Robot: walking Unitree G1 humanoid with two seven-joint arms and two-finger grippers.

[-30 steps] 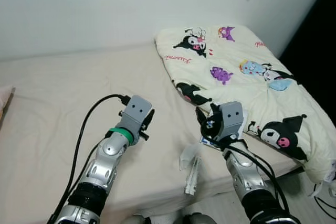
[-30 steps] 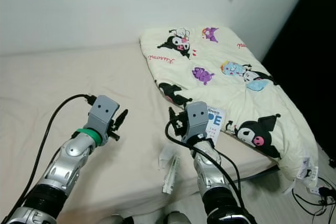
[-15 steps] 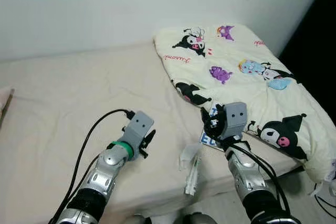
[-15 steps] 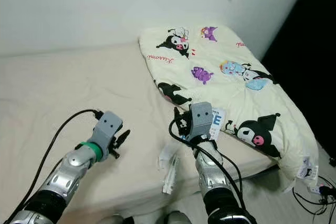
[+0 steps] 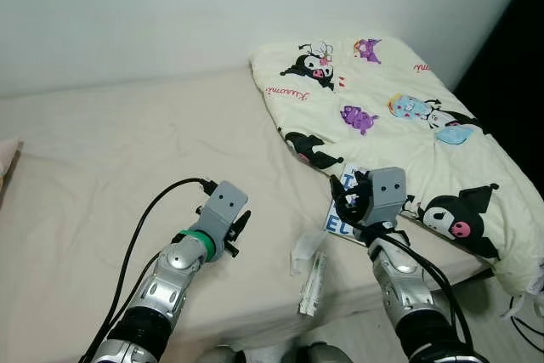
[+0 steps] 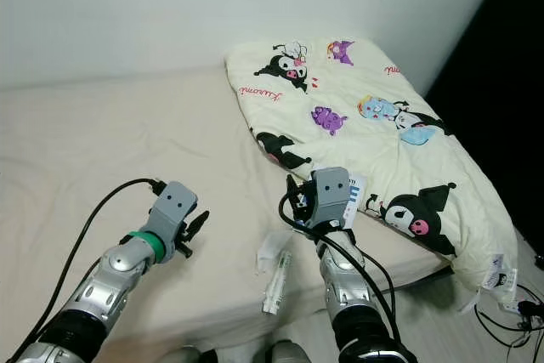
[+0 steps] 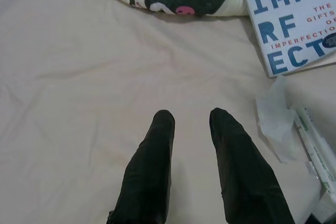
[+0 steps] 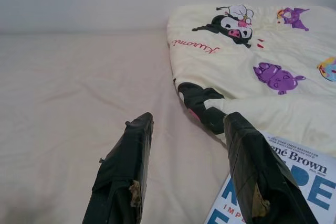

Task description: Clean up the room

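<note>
A paperback book (image 8: 283,190) lies flat on the bed (image 5: 102,150), near its front edge, tucked against the edge of a cream comforter (image 5: 399,108) printed with cartoon characters. Just beside the book, nearer the bed's edge, lie a crumpled clear wrapper (image 5: 303,254) and a long white packaged item (image 5: 312,284) with green print too small to read.

Over the last second the right pincer (image 8: 189,182) has shifted slightly towards the comforter, so more of the book's cover is now uncovered in the left head view. It hovers just above the book's near corner, its two black fingers spread wide and holding nothing. The left pincer (image 7: 189,124) has drawn back and lower over bare sheet, well apart from the book; its fingers stand a narrow gap apart, empty. Neither has yet taken anything, so the tidying seems to be at the approach stage, with the book the likely first pick for the right arm.

Readable writing: the book's white cover shows the author's name "Brené Brown" in black, large blue letters reading "IMPERFECT" broken across lines, and smaller red words "THE GIFTS" and "IMPERFECTION". On the comforter, red cursive reads "Kuromi".
</note>
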